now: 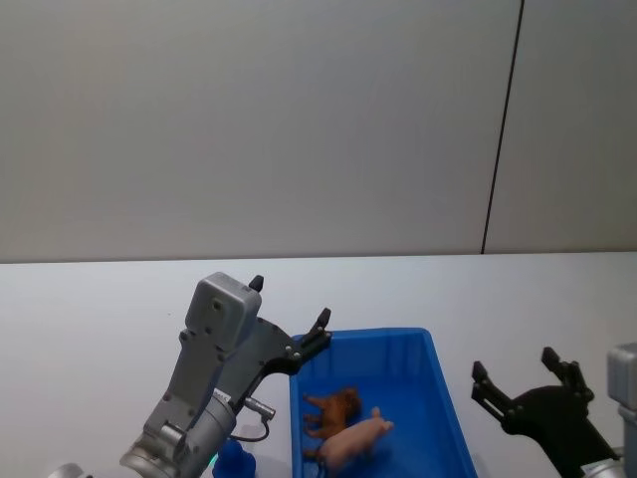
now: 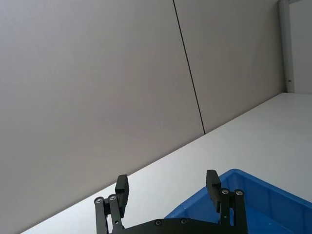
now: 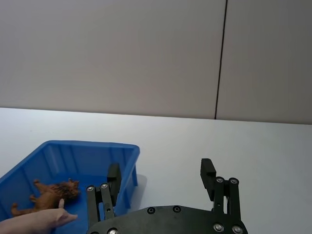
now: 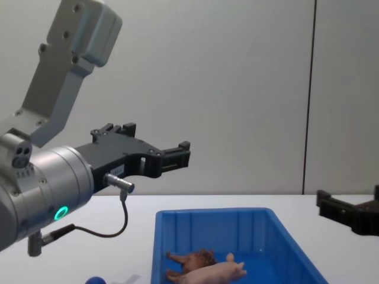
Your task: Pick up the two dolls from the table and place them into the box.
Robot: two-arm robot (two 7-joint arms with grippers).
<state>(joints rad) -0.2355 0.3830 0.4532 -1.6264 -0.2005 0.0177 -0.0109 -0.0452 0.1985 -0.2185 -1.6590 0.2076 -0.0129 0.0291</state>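
Head view: left hand (image 1: 289, 301), spread wide and empty, hovers above the box (image 1: 378, 334); brown doll (image 1: 335, 406) and pink pig (image 1: 353, 440) lie inside, probably light, stiff, best pinched across the torso; right hand (image 1: 515, 370), likewise spread and empty, hangs beside.

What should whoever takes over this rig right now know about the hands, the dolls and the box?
Left hand: open, empty, raised near the left rim of the blue box.
Right hand: open, empty, to the right of the box.
The brown shaggy animal doll and pink pig doll lie side by side inside the box.
Done: both dolls are in.
Left: probably nothing. A blue rounded toy sits on the table left of the box; move it only if it counts.
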